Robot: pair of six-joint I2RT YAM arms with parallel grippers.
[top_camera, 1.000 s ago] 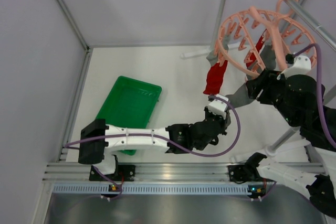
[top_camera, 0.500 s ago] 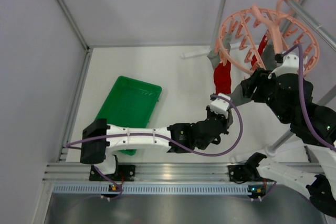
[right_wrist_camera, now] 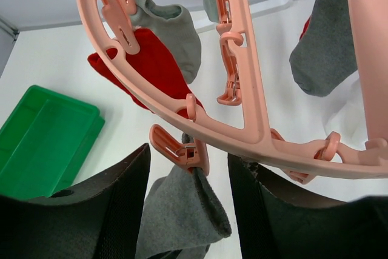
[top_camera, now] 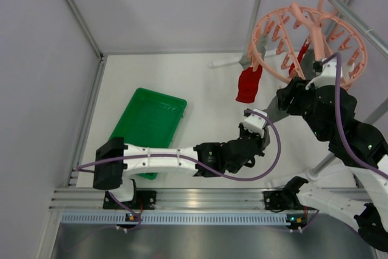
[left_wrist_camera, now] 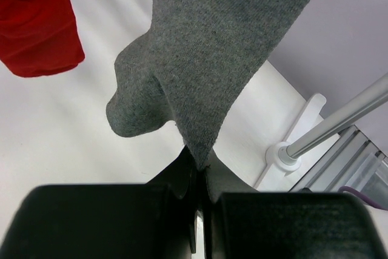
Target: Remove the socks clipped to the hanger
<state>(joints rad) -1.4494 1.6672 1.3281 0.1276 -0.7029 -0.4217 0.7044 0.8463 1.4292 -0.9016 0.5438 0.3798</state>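
My left gripper (left_wrist_camera: 199, 177) is clamped shut on the lower edge of a grey sock (left_wrist_camera: 212, 47), which rises taut above it. My right gripper (right_wrist_camera: 188, 165) holds its jaws apart, one on each side of a clip (right_wrist_camera: 182, 150) under the rim of the salmon-pink hanger (right_wrist_camera: 254, 141). The hanger hangs at the far right, and a red sock (top_camera: 248, 83) dangles from its left edge.

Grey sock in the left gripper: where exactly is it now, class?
In the left wrist view the grey sock fills the middle, its lower edge pinched in the shut left gripper; a red sock hangs at the view's upper left.
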